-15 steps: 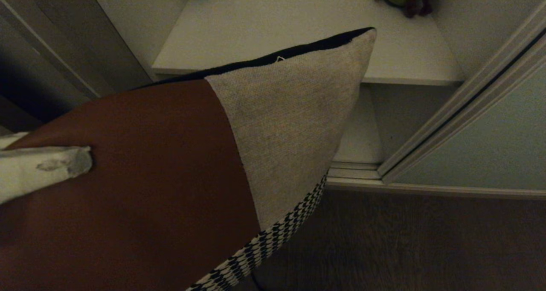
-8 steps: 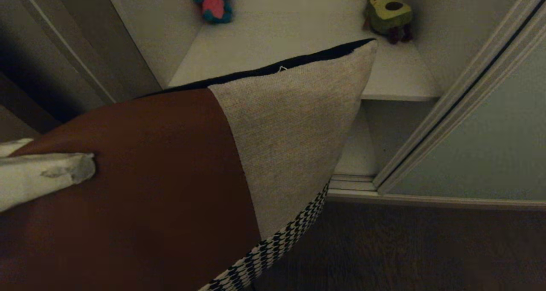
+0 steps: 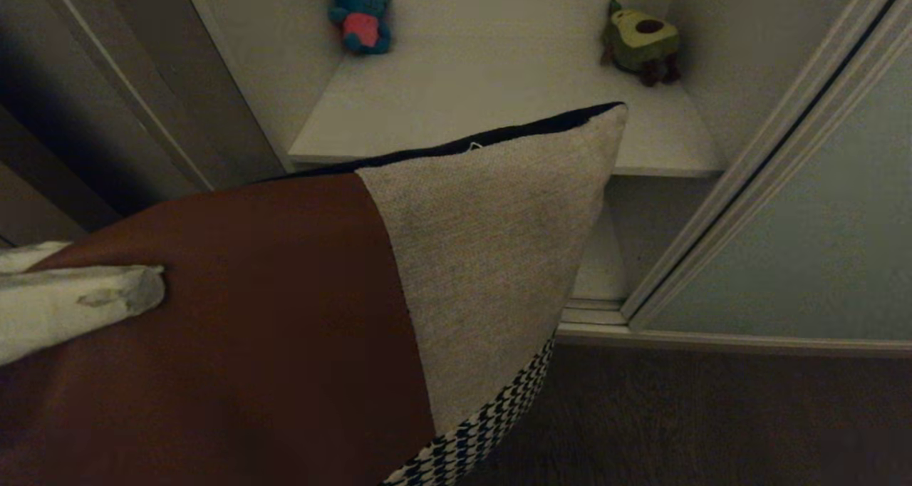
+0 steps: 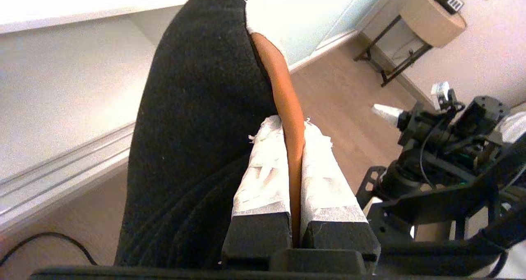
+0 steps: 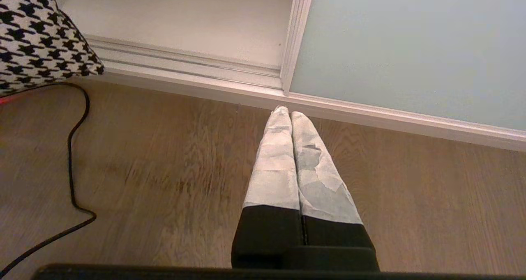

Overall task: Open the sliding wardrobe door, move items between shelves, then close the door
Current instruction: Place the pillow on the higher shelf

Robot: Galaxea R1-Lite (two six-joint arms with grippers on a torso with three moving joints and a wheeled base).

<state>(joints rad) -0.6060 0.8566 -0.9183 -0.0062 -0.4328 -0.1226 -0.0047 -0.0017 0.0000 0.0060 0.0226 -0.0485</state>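
Two plush toys (image 3: 360, 12) (blue, avocado) on the shelf (image 3: 463, 108); left tool (image 4: 292, 126) clamped on cushion (image 3: 320, 293), right tool (image 5: 286, 112) closed, empty.

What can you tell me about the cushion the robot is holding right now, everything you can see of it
The cushion is a soft fabric rectangle, patchworked in brown, beige and black-and-white houndstooth, with a plain black back. The left gripper is shut on its brown edge, its taped fingers pinching the seam. It hangs tilted in the air, one corner pointing toward the upper shelf of the open wardrobe, touching only the gripper.
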